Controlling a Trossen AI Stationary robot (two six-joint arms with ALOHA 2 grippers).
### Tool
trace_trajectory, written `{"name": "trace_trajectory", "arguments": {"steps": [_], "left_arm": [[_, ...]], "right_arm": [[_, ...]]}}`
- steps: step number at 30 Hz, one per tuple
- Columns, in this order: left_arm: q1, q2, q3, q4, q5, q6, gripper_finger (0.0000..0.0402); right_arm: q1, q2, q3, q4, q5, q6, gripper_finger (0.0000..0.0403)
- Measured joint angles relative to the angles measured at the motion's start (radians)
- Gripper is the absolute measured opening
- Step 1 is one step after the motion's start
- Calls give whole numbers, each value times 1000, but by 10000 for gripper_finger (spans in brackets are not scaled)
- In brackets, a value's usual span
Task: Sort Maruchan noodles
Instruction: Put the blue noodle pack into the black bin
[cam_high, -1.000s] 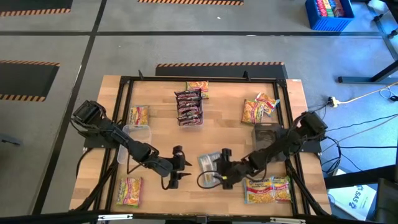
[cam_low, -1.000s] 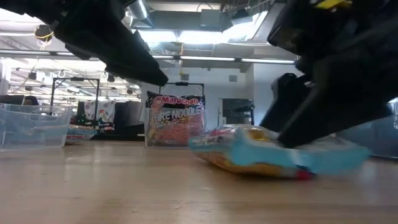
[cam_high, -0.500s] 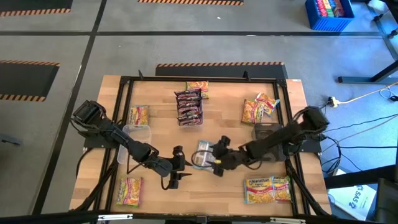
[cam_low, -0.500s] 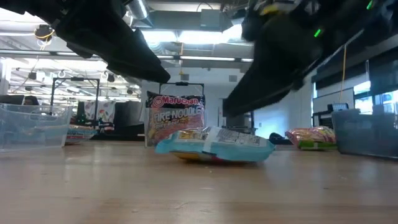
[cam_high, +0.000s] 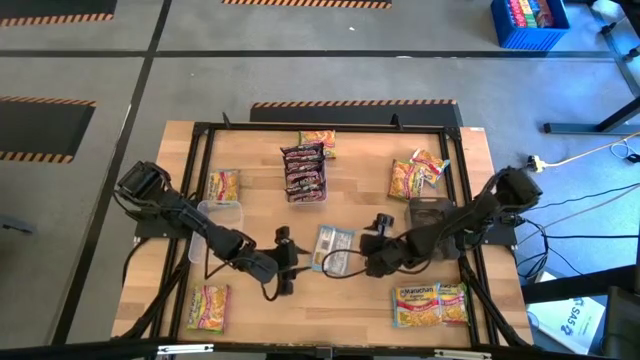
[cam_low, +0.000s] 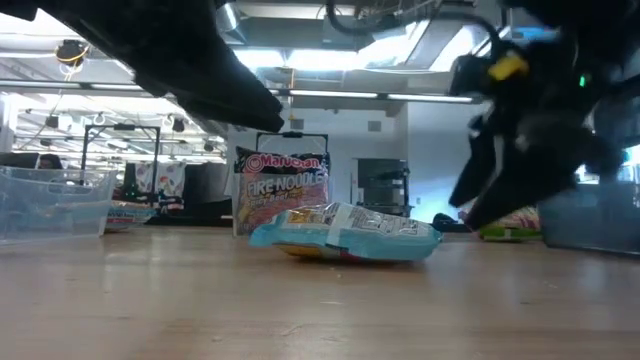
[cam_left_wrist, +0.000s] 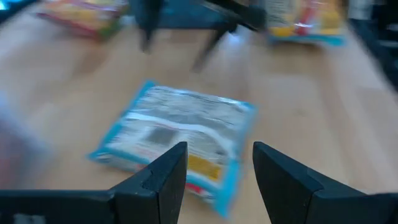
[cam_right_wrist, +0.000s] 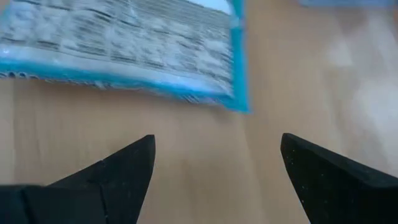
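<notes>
So, light blue noodle packet (cam_high: 333, 249) lies flat mid-table — left gripper (cam_high: 284, 262) at its 9 o'clock, fingers apart, empty. Right gripper (cam_high: 378, 240) at its 3 o'clock, spread wide, holding nothing.

2 dark jointed arms, black wedge-shaped fingers (cam_right_wrist: 112, 177), yellow marking on right wrist

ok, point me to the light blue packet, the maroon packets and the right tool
light blue packet (cam_high: 333, 249): high view, middle of its printed face.
maroon packets (cam_high: 303, 171): high view, middle of the stack.
right tool (cam_high: 379, 231): high view, midway between its open fingertips.
</notes>
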Motion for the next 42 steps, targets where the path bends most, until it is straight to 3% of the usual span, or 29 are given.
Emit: {"name": "trace_trajectory", "arguments": {"steps": [5, 12, 25, 35, 42], "left_arm": [[34, 0, -7, -49, -83, -19, 176], [89, 0, -66, -49, -55, -97, 176], [137, 0, -165, 47, 19, -136, 176], [141, 0, -189, 78, 104, -139, 176], [141, 0, -189, 78, 150, -139, 176]], "right_arm": [[2, 77, -23, 176, 5, -115, 333], [2, 135, -21, 303, 98, -278, 333], [0, 139, -22, 464, 125, -445, 333], [-8, 139, 43, 573, 205, -457, 333], [-60, 139, 85, 569, 192, -454, 333]]}}
